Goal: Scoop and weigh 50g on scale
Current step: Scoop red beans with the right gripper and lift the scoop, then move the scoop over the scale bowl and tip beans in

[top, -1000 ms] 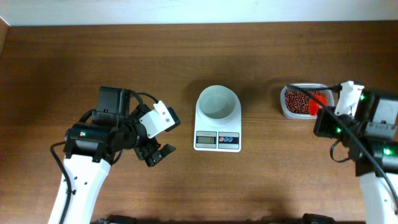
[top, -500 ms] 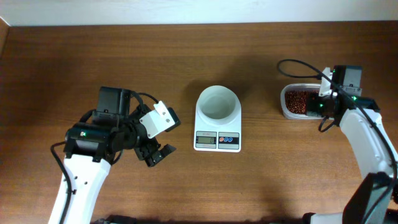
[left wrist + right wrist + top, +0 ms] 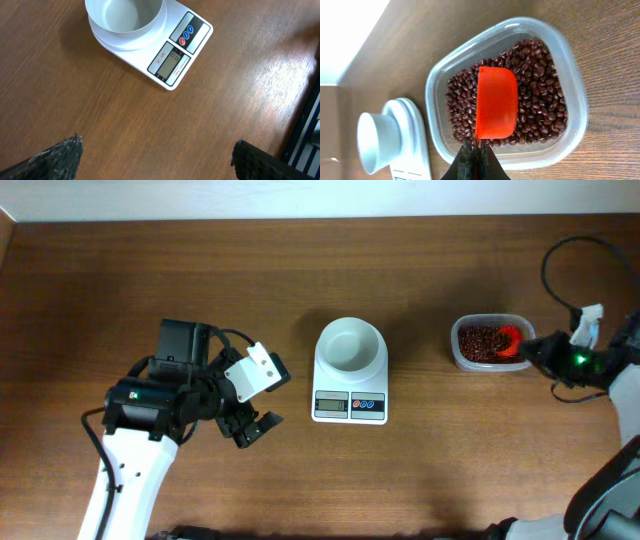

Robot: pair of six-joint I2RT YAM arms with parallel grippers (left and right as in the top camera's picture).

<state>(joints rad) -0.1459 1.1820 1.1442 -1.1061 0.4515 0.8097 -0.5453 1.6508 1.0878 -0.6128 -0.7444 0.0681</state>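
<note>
Status: early stage, no transfer done. The bowl [image 3: 351, 345] on the scale [image 3: 349, 392] is empty, and no beans [image 3: 537, 67] lie on the counter [image 3: 400, 480]; every bean in view sits in the clear tub [image 3: 572, 75], well to the right of the scale. The display [image 3: 170, 61] is on and reads 0. Remaining, as judged: load the scoop [image 3: 496, 102], carry it to the bowl, tip, and repeat or trim until the display reads 50 g. Right end effector [image 3: 475, 159]: closed on the red scoop's handle, with the scoop over the bean heap inside the tub (none seen on its visible face, so load status cannot be told). Left end effector [image 3: 250, 425]: fingers fully apart, gripping nothing, idle above the counter left of the scale. Orientation, overhead view: the scale's long axis runs far edge to near edge, bowl at the far end, display and buttons [image 3: 186, 35] at the near end, facing the robot. Scoop long axis is approx. in line with the right end effector, front edge pointing left toward the scale.
</note>
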